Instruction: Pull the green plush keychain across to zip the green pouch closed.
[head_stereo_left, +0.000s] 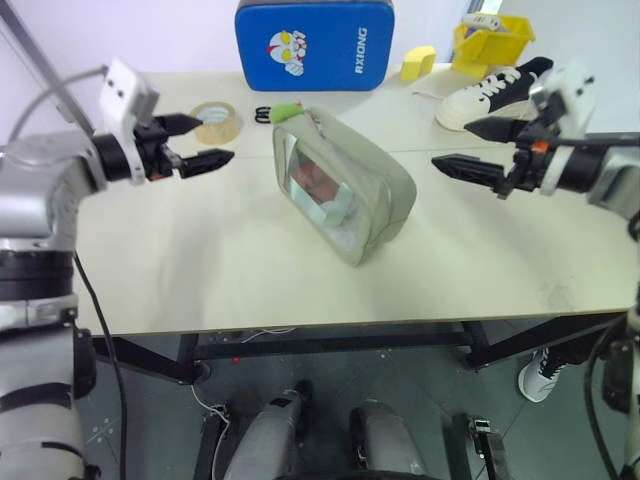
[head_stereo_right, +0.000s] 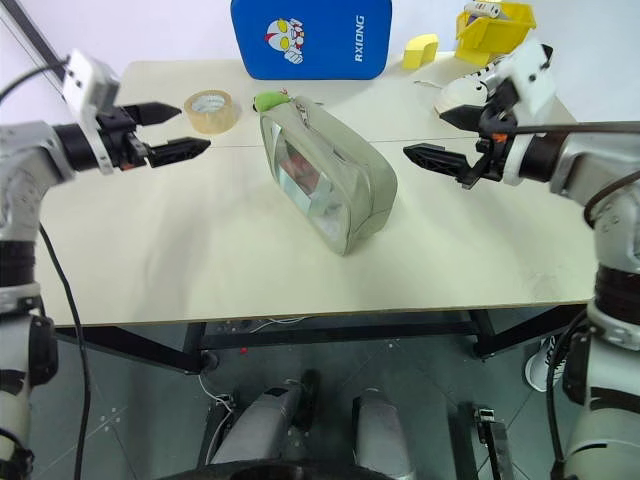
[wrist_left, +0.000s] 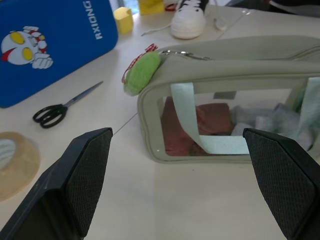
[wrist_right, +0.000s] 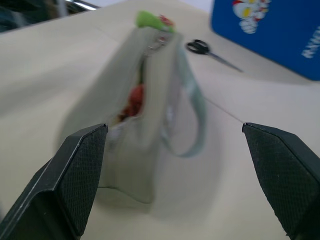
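Left eye view shows approach not begun: both end effectors, left (head_stereo_left: 195, 142) and right (head_stereo_left: 465, 147), hang released flanking the green pouch (head_stereo_left: 345, 190) mid-bench; next, pinch the green plush keychain (head_stereo_left: 286, 111) at its far end.

Green pouch (head_stereo_left: 350, 190): pale sage, clear window showing red and grey contents. Green plush keychain (wrist_left: 142, 73): lime. Blue case (head_stereo_left: 315, 45) with cartoon print; desk (head_stereo_left: 220, 260) cream; black fingers (wrist_left: 80, 180).
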